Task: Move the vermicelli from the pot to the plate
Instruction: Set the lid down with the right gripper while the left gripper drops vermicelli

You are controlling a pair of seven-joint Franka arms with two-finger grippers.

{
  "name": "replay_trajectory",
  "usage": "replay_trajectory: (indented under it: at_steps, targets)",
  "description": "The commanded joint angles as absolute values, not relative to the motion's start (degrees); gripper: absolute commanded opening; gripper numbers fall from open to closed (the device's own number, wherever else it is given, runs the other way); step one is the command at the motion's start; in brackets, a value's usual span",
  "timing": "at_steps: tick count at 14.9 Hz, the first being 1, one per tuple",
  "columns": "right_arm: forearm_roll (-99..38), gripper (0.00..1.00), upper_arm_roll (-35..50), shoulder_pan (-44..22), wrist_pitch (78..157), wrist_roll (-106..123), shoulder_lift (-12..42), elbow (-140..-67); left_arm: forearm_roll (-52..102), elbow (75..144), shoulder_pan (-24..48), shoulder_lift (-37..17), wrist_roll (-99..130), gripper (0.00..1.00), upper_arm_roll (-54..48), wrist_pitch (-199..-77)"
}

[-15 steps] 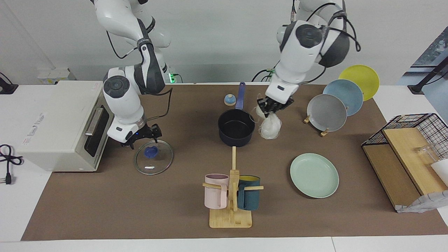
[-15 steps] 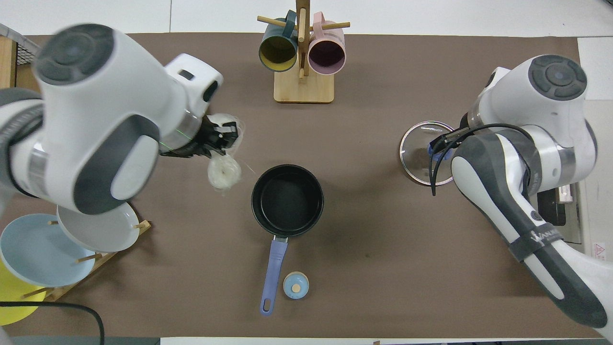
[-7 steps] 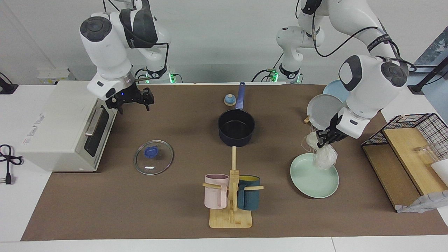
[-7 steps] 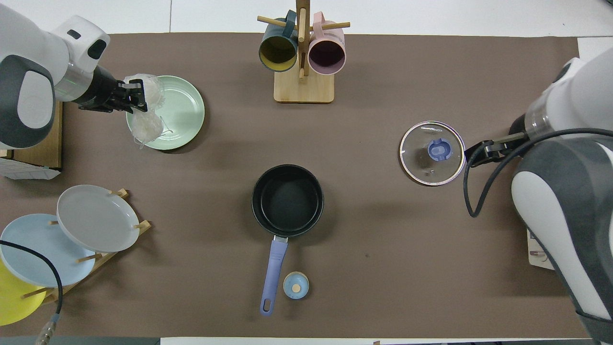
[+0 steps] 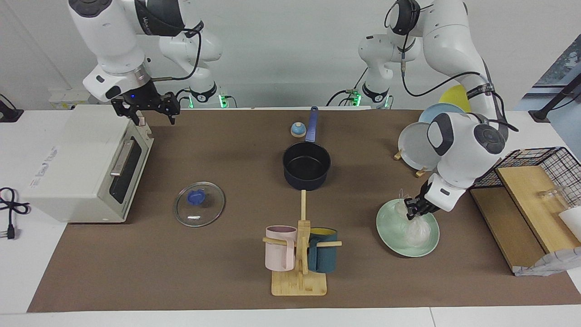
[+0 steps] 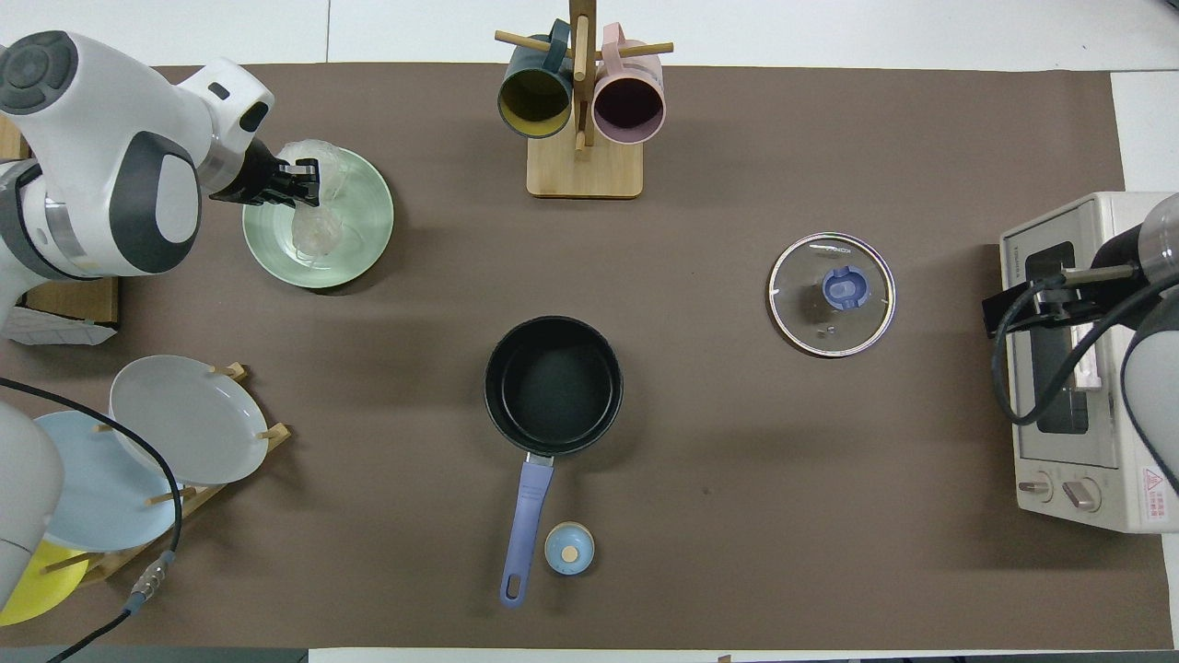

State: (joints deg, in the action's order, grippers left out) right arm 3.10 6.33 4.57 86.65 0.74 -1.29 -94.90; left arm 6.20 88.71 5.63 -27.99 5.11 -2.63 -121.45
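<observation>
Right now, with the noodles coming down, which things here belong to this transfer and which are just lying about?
In the job:
- vermicelli, held by the left end effector, low over the plate
- plate
- pot, empty

Lying about:
- glass lid
- mug rack
- plate rack
- toaster oven; right end effector waits above it

Yellow plate (image 5: 454, 96): mostly hidden by the left arm in the facing view, cut by the frame edge overhead. Light-blue plate (image 6: 92, 488): partly covered by the grey plate (image 6: 184, 419). Toaster oven (image 6: 1078, 359): partly masked overhead by the right arm. Wire basket (image 5: 535, 168): cut by the frame edge in the facing view.
</observation>
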Motion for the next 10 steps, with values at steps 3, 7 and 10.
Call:
replay_trajectory:
  at_steps: [3, 7, 10]
  targets:
    - [2.5, 1.0, 0.9, -2.5, 83.4, 0.1, 1.6, -89.9, 5.4, 91.4, 4.8, -27.3, 1.6, 0.0, -2.7, -124.7]
    - [2.4, 1.0, -0.5, -2.5, 83.1, 0.4, -1.2, -93.7, 5.5, 90.6, 4.4, -24.6, 2.1, 1.0, -2.6, -120.8]
    - [2.4, 1.0, -1.4, -3.3, 83.7, 0.1, -3.7, -97.0, 5.3, 89.8, 4.5, -19.2, 7.3, 1.0, -2.3, -113.8]
